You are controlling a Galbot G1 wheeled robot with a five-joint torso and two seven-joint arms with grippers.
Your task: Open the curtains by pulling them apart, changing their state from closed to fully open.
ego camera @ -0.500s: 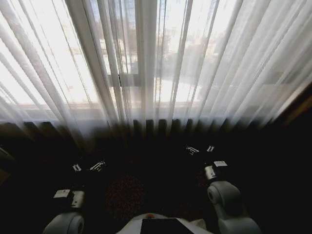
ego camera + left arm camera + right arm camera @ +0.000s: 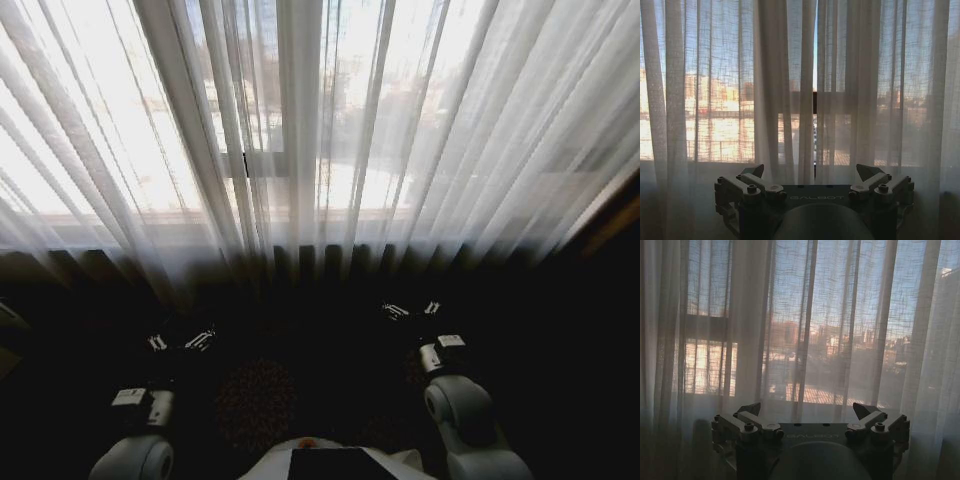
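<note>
Sheer cream fabric, pleated: the curtains (image 2: 300, 130), two panels, hang closed across the window from 9 o'clock to 3 o'clock in the head view, hems low against a dark wall band. The meeting seam falls near 12 o'clock, where a thin bright slit shows between the panels in the left wrist view.

Item, left gripper (image 2: 182, 341): at 8 o'clock in the head view, low in shadow, short of the fabric. Its wrist camera shows the fingers spread wide with nothing between them, aimed at the seam (image 2: 814, 90). Judged purpose: lined up to take the inner edge of the left panel.

Item, right gripper (image 2: 412, 308): at 4 o'clock, slightly farther forward than its partner, likewise wide and empty, facing pleats of the right panel (image 2: 805, 325).

Item, window frame bar (image 2: 814, 102): dark, behind the cloth, no part of the job.

Status, as judged: approach stage; panels untouched, opening not yet begun. Thin cloth will likely bunch and slip unless several pleats are pinched together.
</note>
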